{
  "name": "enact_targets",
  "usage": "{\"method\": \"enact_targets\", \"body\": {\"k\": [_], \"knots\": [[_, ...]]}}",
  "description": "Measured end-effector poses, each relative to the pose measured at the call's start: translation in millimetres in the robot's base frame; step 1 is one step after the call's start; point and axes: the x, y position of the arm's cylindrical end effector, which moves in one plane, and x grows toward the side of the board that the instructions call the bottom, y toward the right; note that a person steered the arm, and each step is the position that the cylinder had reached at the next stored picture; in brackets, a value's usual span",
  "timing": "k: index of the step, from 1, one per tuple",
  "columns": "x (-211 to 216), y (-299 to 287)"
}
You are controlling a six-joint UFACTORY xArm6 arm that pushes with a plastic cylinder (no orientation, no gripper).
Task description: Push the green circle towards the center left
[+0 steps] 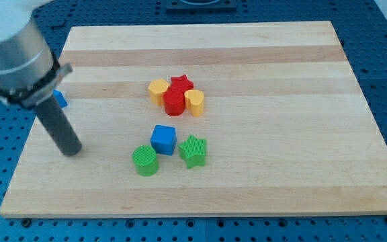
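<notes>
The green circle [144,160] is a short green cylinder on the wooden board [281,168], below the middle and a little left. A blue cube [164,140] sits just to its upper right, and a green star [193,150] lies to the right of the cube. My tip [70,150] rests on the board well to the left of the green circle, at about the same height in the view, with bare wood between them.
A cluster sits above the centre: a yellow block [158,89], a red star [181,83], a red cylinder [175,103] and a yellow block [195,102]. A blue block [60,99] at the left edge is partly hidden behind the arm.
</notes>
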Motion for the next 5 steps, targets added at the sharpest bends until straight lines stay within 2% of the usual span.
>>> {"method": "enact_targets", "body": {"k": [1, 2, 3, 5], "knots": [[51.1, 41.6], [67.0, 101.4], [51.1, 154.0], [13.2, 156.4]]}}
